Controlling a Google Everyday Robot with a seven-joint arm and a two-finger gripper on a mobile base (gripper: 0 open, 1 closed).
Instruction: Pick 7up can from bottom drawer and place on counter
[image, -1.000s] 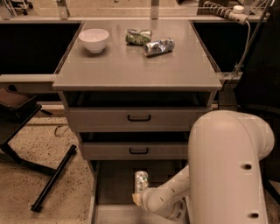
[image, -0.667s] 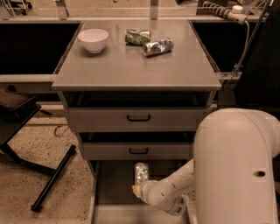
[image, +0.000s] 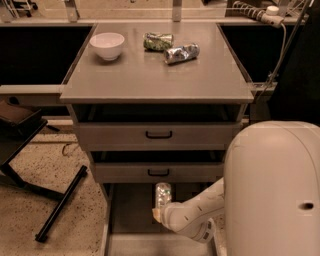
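The pick looks in hand: the pincer (image: 159, 215) is lifting the 7up can (image: 163, 191) out of the bottom drawer (image: 129, 215), and the next move would be carrying the can to the far surface (image: 150, 75).

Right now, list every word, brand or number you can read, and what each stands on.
No text can be read.
7up can, in the bottom drawer close by the gripper: print not legible.
Dark green can and silver-blue can on the counter: markings not legible.

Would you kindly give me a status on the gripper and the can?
Gripper rising out of bottom drawer, right at 7up can. Can upright, not yet on counter. Drawer front close above it.
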